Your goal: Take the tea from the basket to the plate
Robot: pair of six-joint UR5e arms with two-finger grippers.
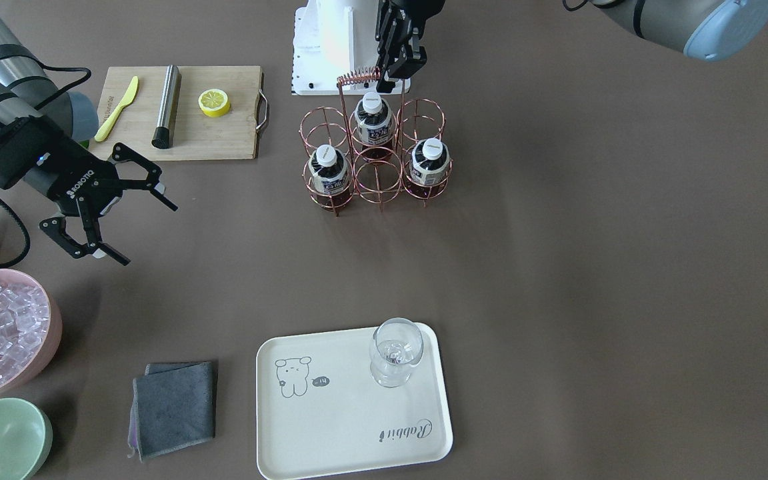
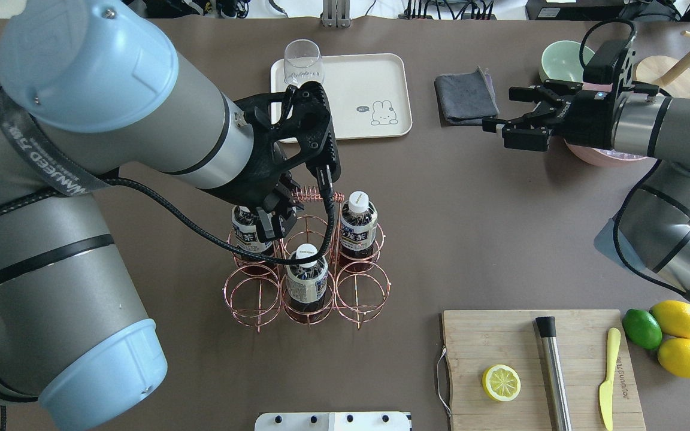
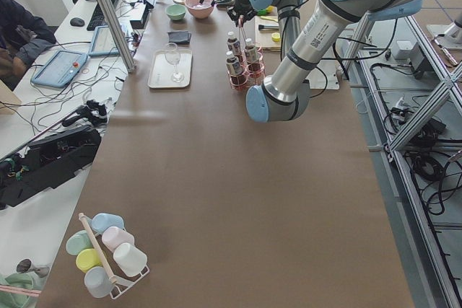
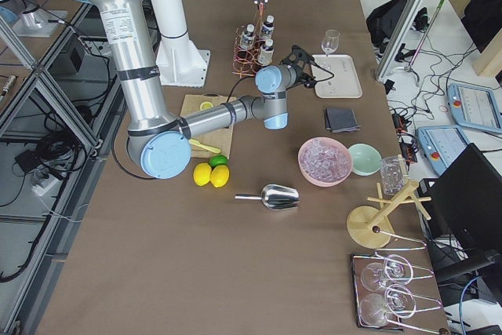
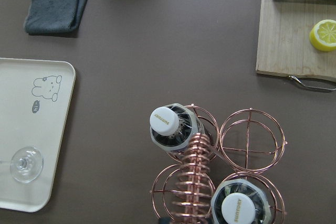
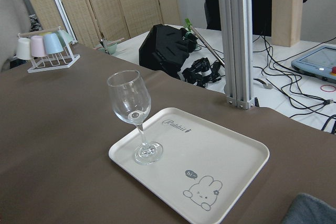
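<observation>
The tea bottle (image 1: 431, 162) closest to the left claw (image 1: 399, 70) is a small plastic one of dark brown liquid with a white screw cap and a pale label. It stands upright in an end cell of the rose-gold wire basket (image 1: 377, 183), a rack of six ring cells with a tall coiled handle (image 1: 357, 75). This cell is in the row toward the plate, on the robot's left. We see the left claw hanging above this bottle, on the coiled handle and higher than the caps. From overhead its fingers hide the bottle's cap. Its jaws look nearly closed and grip the handle.

Two like bottles stand in the same basket. One (image 1: 327, 170) is at the other end of that row, and one (image 1: 374, 120) is in the middle cell nearer the robot.

The cream rectangular plate (image 1: 331, 433), with its cartoon drawing, lies well apart from the basket, and a clear wine glass (image 1: 394, 350) stands on one corner. Far off, the right claw (image 1: 107, 210) hovers spread wide and empty, near a pink bowl (image 1: 56, 327) of ice cubes.
</observation>
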